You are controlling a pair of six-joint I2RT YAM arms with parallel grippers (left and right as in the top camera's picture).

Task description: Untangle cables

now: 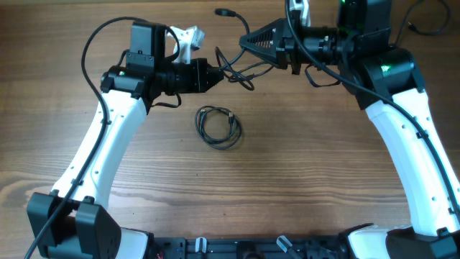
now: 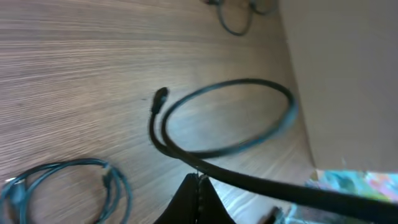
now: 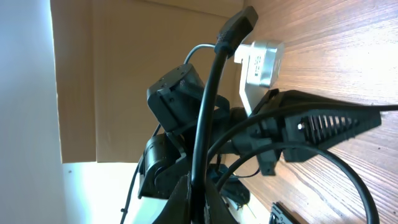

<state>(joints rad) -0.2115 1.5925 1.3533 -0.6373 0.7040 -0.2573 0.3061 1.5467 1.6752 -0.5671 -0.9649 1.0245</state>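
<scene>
Item 1: your left claw (image 1: 218, 75). It is shut on nothing, just short of a thin black cable. In its wrist view the cord crosses the fingertips and sweeps round in one open loop (image 2: 230, 118) over the table (image 1: 302, 173).

Item 2: your right claw (image 1: 243, 42). It is clenched on the same black cable, which rises straight from the fingers to a plug (image 3: 240, 21) at its free end.

Item 3: the cable (image 1: 241, 70). It forms a loose black tangle between the two claws, toward the far middle of the table, with strands leading to both tips.

Item 4: a coil (image 1: 218, 126). This is one more cable wound in a neat ring. It lies flat on the wood, nearer the arm bases than the tangle, and is apart from the tangle and from both claws.
</scene>
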